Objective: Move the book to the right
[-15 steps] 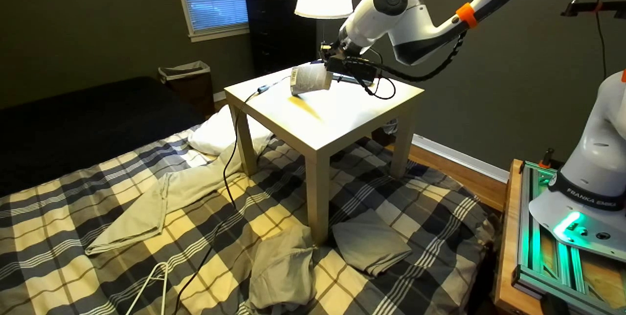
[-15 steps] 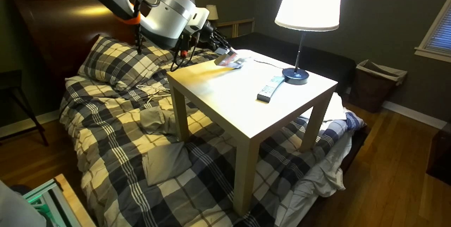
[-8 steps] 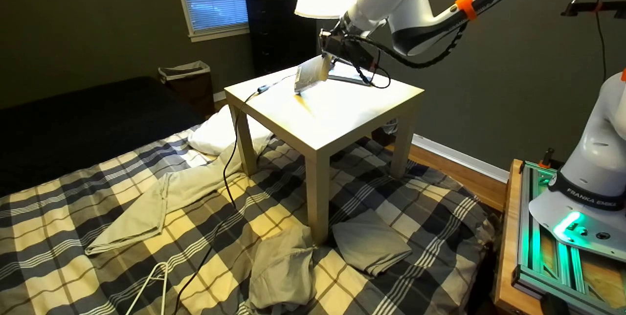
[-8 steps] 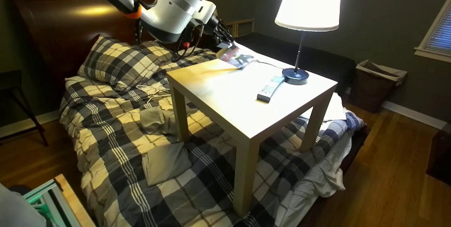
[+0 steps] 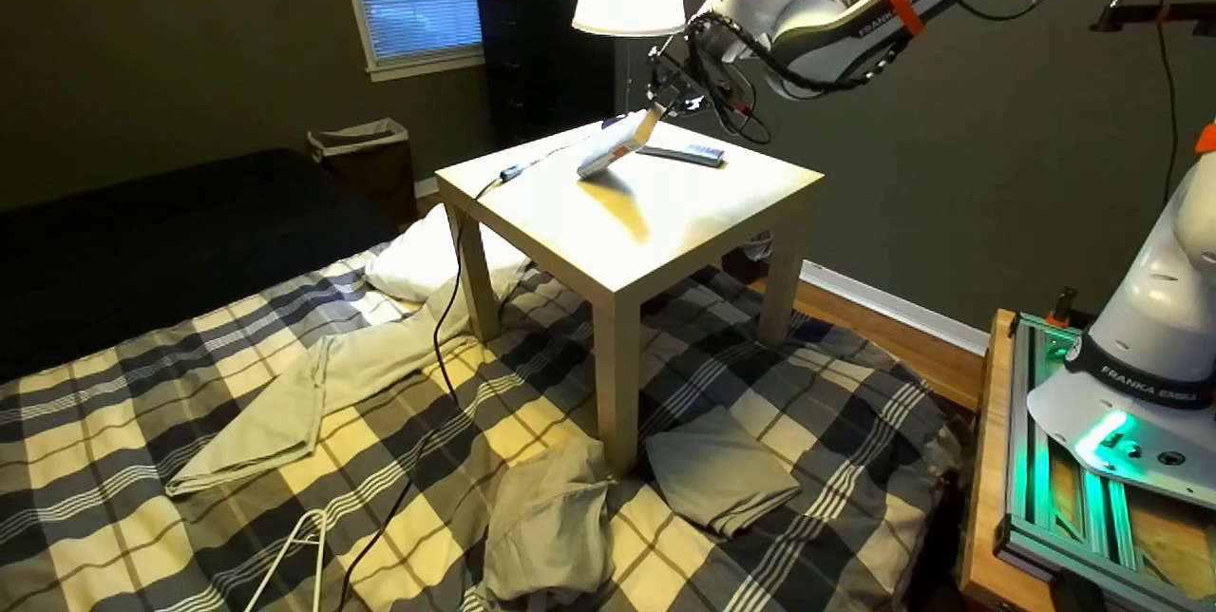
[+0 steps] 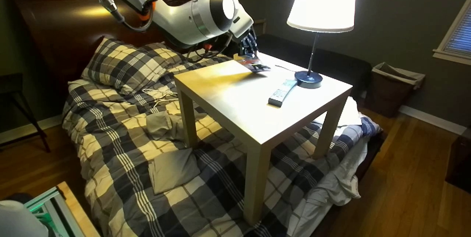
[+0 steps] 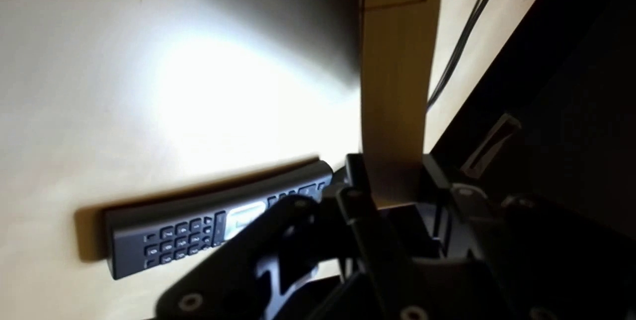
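Note:
The book has a dark and reddish picture cover in an exterior view. It hangs slanted over the white side table, and its shadow falls on the tabletop. Whether its lower end touches the table I cannot tell. In the wrist view the edge side of the book shows yellow-brown, running up from between the fingertips. My gripper is shut on the book's near end, one finger on each side. From an exterior view the gripper appears above the book's raised end.
A dark remote lies on the table beside the gripper; the lamp base stands near it. A lit lampshade rises above. The lamp cord with its switch crosses the table edge. Plaid bedding surrounds the table legs.
The arm has swung and its wrist has turned. In an exterior view the gripper and book have shifted right along the table's far side. The book's slant has changed; the grip stays.

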